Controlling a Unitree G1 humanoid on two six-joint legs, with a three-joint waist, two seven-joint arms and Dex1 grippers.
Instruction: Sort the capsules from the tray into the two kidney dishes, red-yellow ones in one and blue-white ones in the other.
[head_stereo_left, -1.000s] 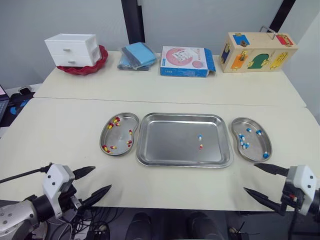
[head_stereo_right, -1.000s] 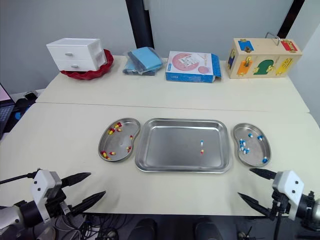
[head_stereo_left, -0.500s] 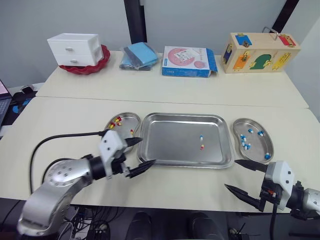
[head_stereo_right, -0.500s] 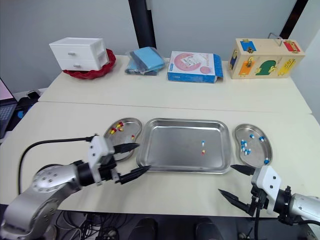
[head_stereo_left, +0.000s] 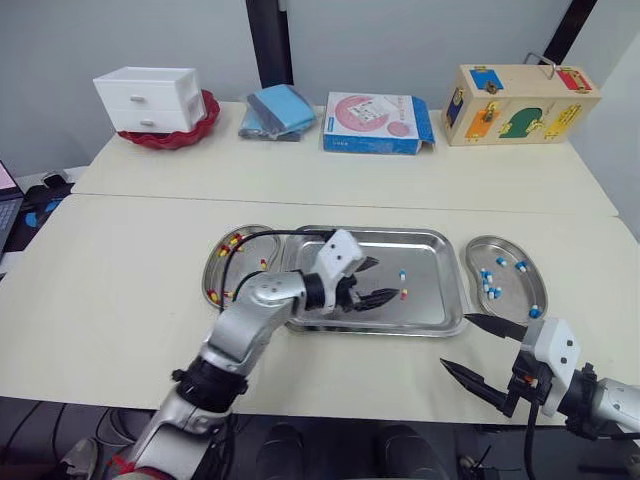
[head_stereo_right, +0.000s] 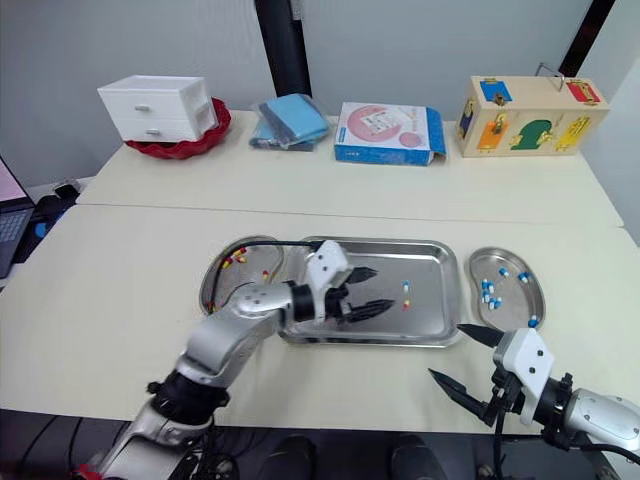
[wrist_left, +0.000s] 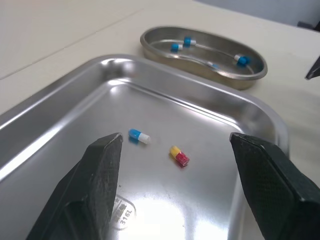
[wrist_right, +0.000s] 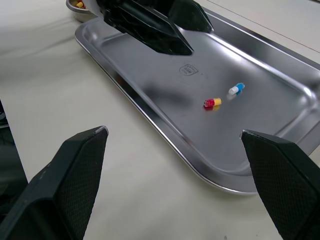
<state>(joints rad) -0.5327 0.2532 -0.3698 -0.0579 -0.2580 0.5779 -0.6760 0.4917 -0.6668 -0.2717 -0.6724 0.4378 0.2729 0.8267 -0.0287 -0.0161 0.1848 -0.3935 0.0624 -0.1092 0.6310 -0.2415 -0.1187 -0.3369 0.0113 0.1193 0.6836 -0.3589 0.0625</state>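
- What's in the tray (head_stereo_left: 430, 250) in the middle?
- Just two capsules: a blue-white capsule (head_stereo_left: 401, 274) and, right beside it, a red-yellow capsule (head_stereo_left: 403, 293).
- And in the dishes?
- In the left kidney dish (head_stereo_left: 207, 275), just beside the tray, a few red-yellow ones (head_stereo_left: 231, 241). In the right kidney dish (head_stereo_left: 505, 300), on the tray's other side, a few blue-white ones (head_stereo_left: 489, 288).
- Where to look for the grippers?
- Over the tray for the left gripper (head_stereo_left: 386, 280): fingers apart, holding nothing, tips close to the two capsules. Near the tray's front right corner for the right gripper (head_stereo_left: 455, 340): over the table (head_stereo_left: 120, 290), fingers apart too, nothing between them.
- Anything else around?
- At the back, by the grey wall (head_stereo_left: 400, 40): white drawers (head_stereo_left: 143, 98) sitting in a red bowl (head_stereo_left: 195, 128), blue cloths (head_stereo_left: 275, 110), a pink and blue box (head_stereo_left: 375, 122), a wooden toy box (head_stereo_left: 520, 103).
- Anything hard to see?
- Part of the left dish hidden behind the left arm (head_stereo_left: 250, 320), so no way to count its capsules.
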